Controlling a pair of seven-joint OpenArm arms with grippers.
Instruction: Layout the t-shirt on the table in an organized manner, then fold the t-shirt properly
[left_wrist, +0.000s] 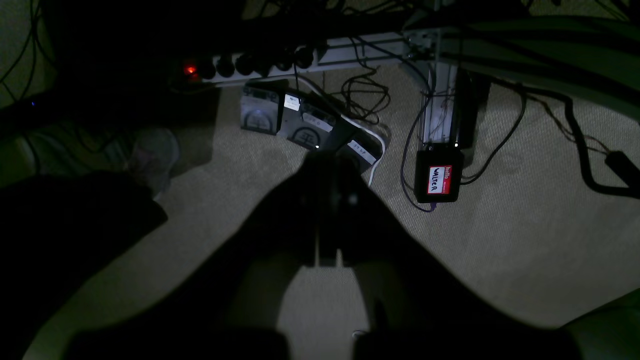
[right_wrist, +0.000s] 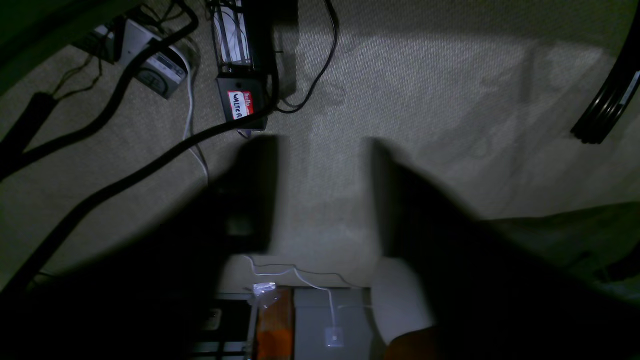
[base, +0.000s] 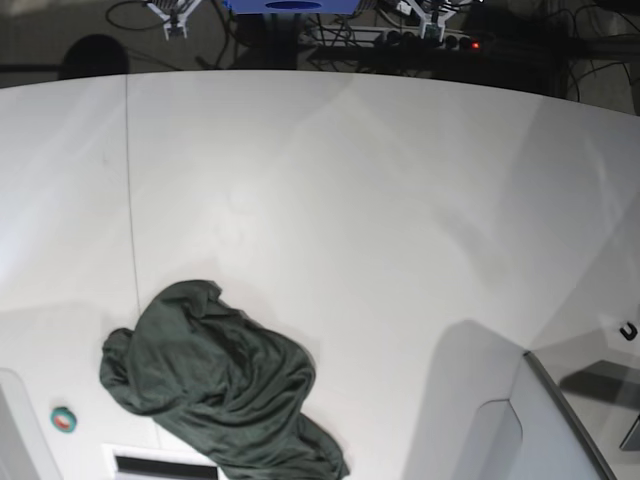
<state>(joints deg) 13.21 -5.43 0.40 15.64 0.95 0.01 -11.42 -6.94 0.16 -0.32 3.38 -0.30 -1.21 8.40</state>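
Currently: t-shirt (base: 215, 390) crumpled on table (base: 350, 220) | left end effector (left_wrist: 327, 260) pressed together | right end effector (right_wrist: 320, 195) spread

t-shirt (base: 218, 388) hem cut off at frame bottom, folds perhaps hiding sleeves
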